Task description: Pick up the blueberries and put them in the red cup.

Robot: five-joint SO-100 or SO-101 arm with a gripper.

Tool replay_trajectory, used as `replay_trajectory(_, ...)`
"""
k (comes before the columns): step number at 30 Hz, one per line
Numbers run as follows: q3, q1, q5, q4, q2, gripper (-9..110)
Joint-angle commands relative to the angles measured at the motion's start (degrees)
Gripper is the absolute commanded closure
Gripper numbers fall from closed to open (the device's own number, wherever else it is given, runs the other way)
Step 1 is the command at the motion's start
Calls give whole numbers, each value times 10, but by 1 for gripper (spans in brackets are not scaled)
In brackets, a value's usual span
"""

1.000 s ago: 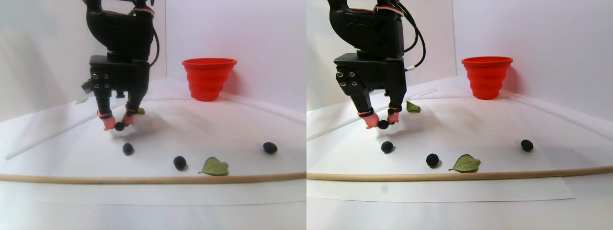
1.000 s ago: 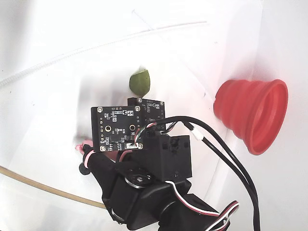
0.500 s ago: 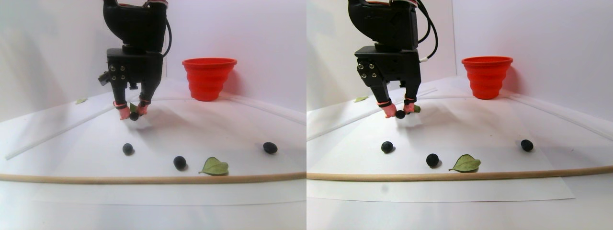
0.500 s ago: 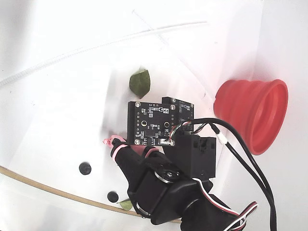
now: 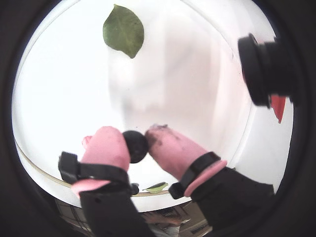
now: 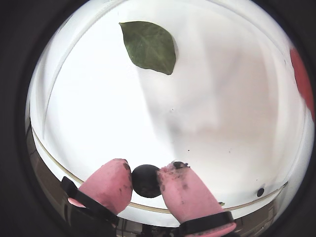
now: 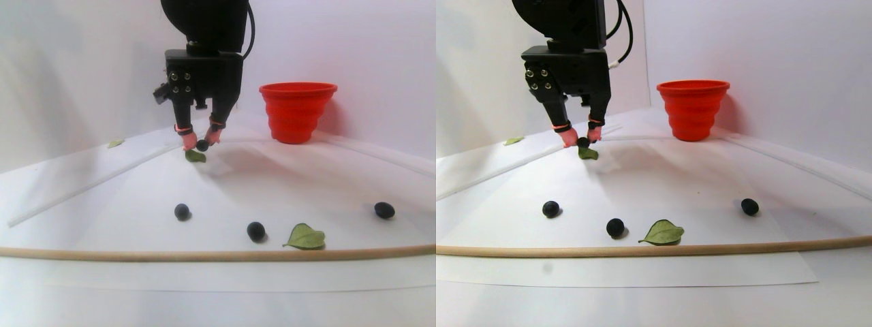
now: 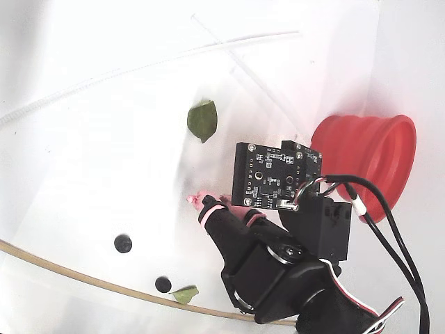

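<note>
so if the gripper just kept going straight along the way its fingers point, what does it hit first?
Probably the white table sheet: the gripper, shut on a small dark blueberry, points down. In the stereo pair view the green leaf lies just below the fingers; both wrist views show it further ahead, so depth is unclear.

1. The ribbed collapsible cup [image 7: 298,111] is bright red all over, its stepped wall showing darker red bands.
2. The small round berries [image 7: 182,211] on the sheet are dark blue-black; the one between the fingertips [image 6: 145,180] looks nearly black.
3. The gripper [image 5: 139,144] has a black body, pink fingertip covers smudged with dark specks, and black bands.
4. The flat pointed leaf [image 6: 149,46] is dull green with paler veins.
5. The paper-covered table [image 7: 286,177] is white; the thin wooden rod [image 7: 204,255] is pale tan.
</note>
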State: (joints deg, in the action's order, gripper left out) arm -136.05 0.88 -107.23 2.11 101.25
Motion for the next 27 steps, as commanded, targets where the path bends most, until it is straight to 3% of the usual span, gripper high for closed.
replay_trajectory(1, 16, 13, 0, -3, 69, 92)
replay_trajectory(27, 26, 91, -12, -29, 178, 92)
